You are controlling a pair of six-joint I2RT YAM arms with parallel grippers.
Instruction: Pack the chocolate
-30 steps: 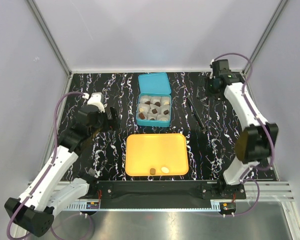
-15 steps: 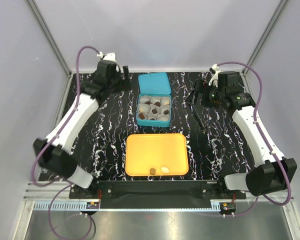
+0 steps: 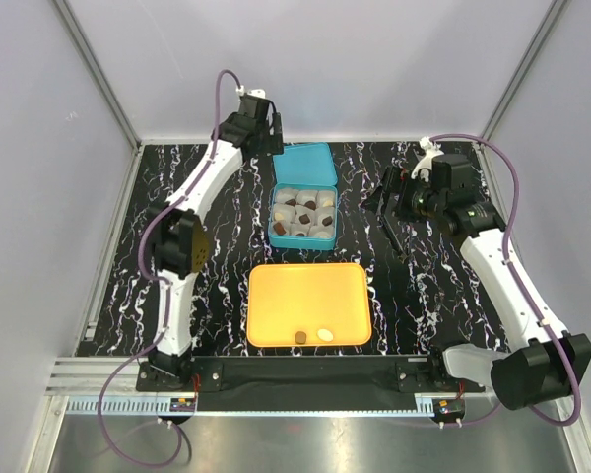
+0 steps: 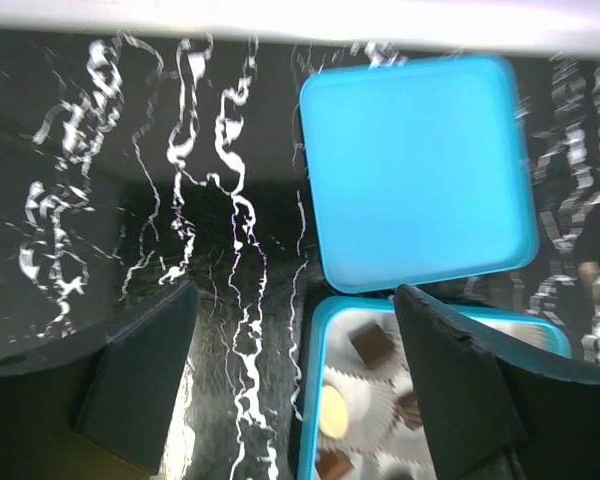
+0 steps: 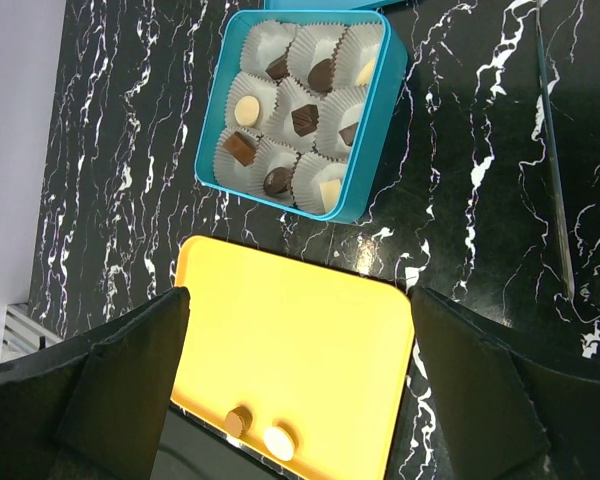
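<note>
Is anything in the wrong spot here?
Only two stragglers: a brown chocolate and a cream chocolate lie loose on the orange tray, while the others sit in paper cups inside the blue box. Nothing looks spilled or broken.

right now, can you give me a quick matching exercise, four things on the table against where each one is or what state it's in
Things:
1. blue lid
2. blue box
3. orange tray
4. thin dark tool

Places or states:
a. holds only a brown chocolate and a cream chocolate, close to its near edge
b. lies to the right of the box
c. open, with filled paper cups inside
d. lies flat at the far end of the box, off it

Pairs: 1-d, 2-c, 3-a, 4-b
</note>
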